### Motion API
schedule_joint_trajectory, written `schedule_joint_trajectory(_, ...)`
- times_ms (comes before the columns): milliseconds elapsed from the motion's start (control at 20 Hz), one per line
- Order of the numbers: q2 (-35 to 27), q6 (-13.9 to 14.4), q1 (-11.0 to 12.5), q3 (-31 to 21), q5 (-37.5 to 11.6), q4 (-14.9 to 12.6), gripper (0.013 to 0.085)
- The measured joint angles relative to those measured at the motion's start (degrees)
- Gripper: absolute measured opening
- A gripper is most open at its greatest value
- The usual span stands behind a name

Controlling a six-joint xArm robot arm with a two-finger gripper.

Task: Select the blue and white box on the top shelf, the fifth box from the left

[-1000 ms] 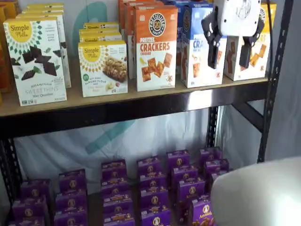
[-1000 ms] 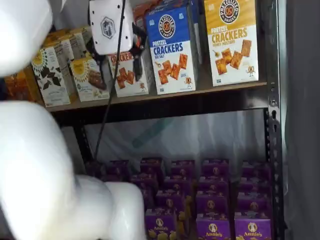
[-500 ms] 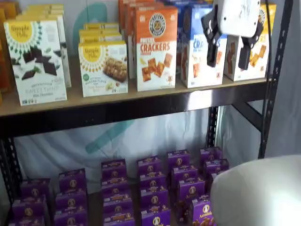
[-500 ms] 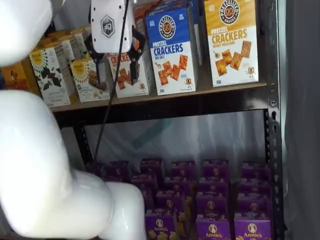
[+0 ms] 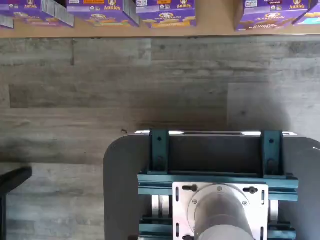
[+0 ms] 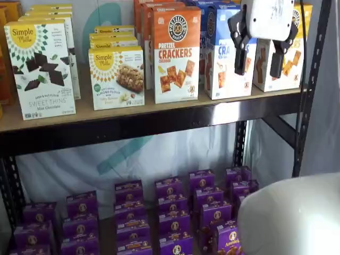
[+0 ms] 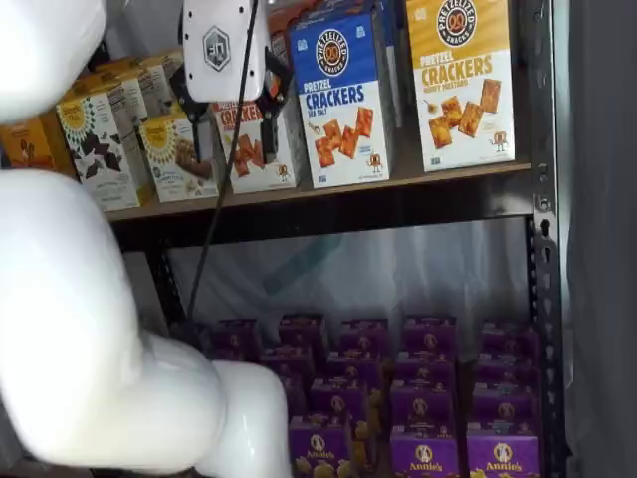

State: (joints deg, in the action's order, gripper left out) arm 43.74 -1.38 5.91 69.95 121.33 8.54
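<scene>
The wrist view faces straight down on grey plank flooring point(image 5: 150, 85), with purple boxes point(image 5: 165, 12) at 1 edge. The 2 shelf views face the rack frontally at medium range, 1 obliquely, and share the top shelf point(image 6: 159, 119) point(image 7: 328, 204).

The blue and white box point(image 7: 345, 100) stands upright on the top shelf point(image 7: 328, 204), front face outward, near the board's front edge. Its upper half is blue with a round logo and its lower half white, printed with blue "PRETZEL CRACKERS" lettering and orange cracker pictures. In a shelf view point(image 6: 226, 53) its front is partly hidden, with only the letters "CRA" readable. More boxes of the same kind line up behind it. The top shelf point(image 6: 149, 119) is a long light wooden board with a dark metal front rail and black uprights; the box sits toward its 3 o'clock end
</scene>
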Motion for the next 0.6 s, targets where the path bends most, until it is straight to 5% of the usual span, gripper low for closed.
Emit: schedule_joint_trajectory(600, -1.6, -1.1, 1.2, 0.7, 3.7, -0.5, 0.0850)
